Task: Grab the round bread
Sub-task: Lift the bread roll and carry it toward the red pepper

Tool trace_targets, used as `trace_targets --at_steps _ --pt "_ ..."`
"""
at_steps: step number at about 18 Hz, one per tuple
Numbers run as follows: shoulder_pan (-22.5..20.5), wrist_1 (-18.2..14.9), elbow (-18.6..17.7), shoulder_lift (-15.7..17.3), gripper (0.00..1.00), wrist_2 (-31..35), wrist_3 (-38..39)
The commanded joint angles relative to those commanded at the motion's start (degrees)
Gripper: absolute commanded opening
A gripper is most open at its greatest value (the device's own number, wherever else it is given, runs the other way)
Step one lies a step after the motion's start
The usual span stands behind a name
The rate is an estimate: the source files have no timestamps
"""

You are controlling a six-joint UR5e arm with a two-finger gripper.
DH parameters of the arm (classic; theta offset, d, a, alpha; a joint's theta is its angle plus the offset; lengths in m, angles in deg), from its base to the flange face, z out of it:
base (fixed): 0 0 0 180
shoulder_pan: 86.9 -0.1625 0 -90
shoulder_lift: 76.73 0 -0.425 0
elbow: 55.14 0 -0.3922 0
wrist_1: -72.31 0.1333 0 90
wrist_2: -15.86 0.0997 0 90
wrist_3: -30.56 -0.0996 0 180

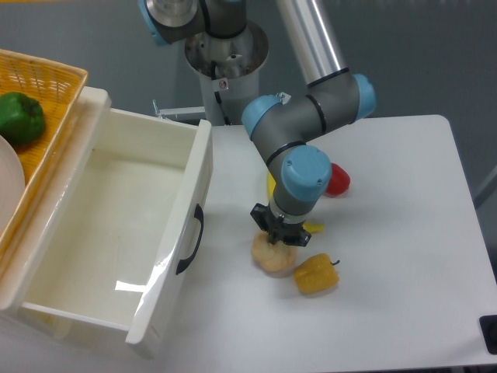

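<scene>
The gripper (278, 235) sits on the round bread (272, 256) — its hold can't be made out.

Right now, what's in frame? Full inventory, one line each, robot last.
pale beige round bread bun: 1, cream, table centre, directly under the tool
glossy yellow bell pepper: 1, yellow-orange, just right of the bun
yellow banana: 1, mostly hidden behind the arm
red item: 1, red, behind the wrist, partly hidden, type unclear
white open drawer: 1, white with black handle, left of the table, nothing visible inside
woven yellow basket: 1, far left
green pepper: 1, green, in the basket
white table: 1
tool: 1, black, down at the bun's top; finger state cannot be made out
</scene>
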Motion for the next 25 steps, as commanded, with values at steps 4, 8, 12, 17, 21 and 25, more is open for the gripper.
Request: trace_targets --at_steps 4,8,12,17,21,25 --pt "-1.1 -2.0 1.5 0.1 0.00 0.0 -0.1" --pt "-2.1 -6.1 5.4 0.4 0.00 0.1 -1.7" --pt "-3.4 -9.0 9.5 0.4 0.00 0.1 -8.7" --pt "-4.0 -9.4 13.4 -0.3 0.00 3.2 -18.4" --pt "-5.3 -15.5 20.3 -2.4 0.00 3.4 -21.8" --pt "-6.9 -18.5 25.3 -4.7 0.00 3.9 -26.1"
